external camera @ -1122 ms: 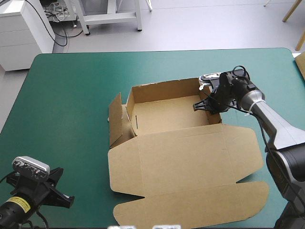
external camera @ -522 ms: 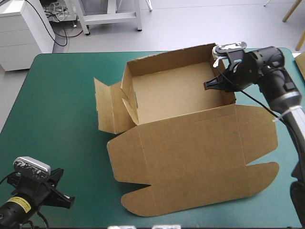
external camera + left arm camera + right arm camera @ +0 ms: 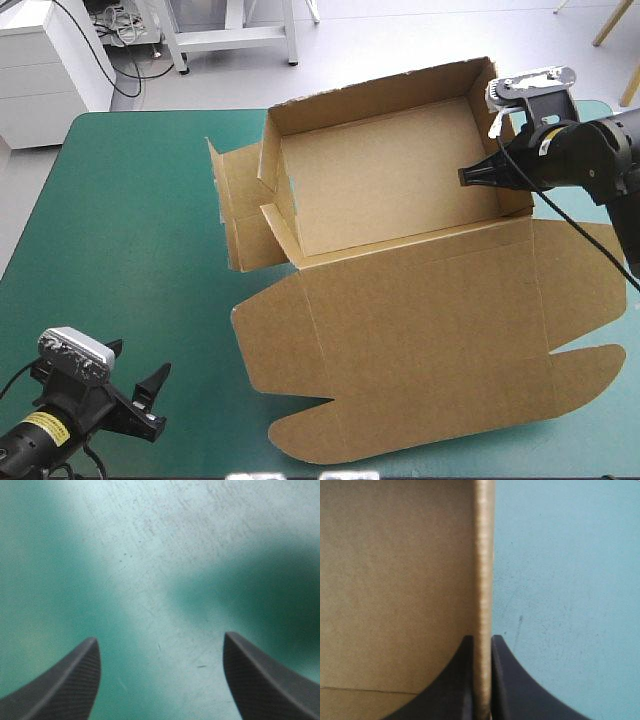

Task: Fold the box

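Here, brown box point(image 3: 400, 310) open at mid-table, lid flat toward the near edge.
The right gripper point(image 3: 482, 639) clamps its right wall; the left gripper point(image 3: 160, 637), fingers apart, hangs over the teal-green cover point(image 3: 130, 220), its yellow wrist label point(image 3: 42, 428) unreadable.

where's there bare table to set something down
Free: teal-green cover between the table's left edge and the brown cardboard box. Crowded: right side, with the flat lid and the right end effector clamping a wall.
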You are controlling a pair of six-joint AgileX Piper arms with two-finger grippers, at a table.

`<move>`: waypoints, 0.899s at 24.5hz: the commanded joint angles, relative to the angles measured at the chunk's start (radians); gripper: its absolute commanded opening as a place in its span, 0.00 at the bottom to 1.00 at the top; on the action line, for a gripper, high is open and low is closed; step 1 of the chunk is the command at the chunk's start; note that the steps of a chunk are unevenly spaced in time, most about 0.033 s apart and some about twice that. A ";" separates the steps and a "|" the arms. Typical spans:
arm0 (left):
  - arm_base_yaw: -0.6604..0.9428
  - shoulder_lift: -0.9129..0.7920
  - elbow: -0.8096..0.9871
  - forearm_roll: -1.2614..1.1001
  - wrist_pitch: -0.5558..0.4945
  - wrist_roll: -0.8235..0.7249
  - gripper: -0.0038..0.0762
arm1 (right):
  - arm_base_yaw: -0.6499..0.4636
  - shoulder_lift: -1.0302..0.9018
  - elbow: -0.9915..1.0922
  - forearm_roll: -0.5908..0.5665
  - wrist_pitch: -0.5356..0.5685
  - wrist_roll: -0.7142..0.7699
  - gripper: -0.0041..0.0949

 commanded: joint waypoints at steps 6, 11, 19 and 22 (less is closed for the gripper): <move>0.004 0.008 -0.027 -0.100 -0.148 -0.023 0.73 | -0.003 -0.035 -0.023 0.005 -0.061 0.001 0.02; 0.004 0.062 -0.029 0.217 -0.175 -0.331 0.71 | -0.003 -0.035 -0.023 0.005 -0.061 0.001 0.02; 0.004 0.485 -0.159 0.406 -0.109 -0.583 0.71 | -0.003 -0.035 -0.023 0.010 -0.061 -0.018 0.02; 0.067 0.687 -0.315 0.380 -0.106 -0.571 0.71 | -0.003 -0.035 -0.023 0.016 -0.061 -0.025 0.02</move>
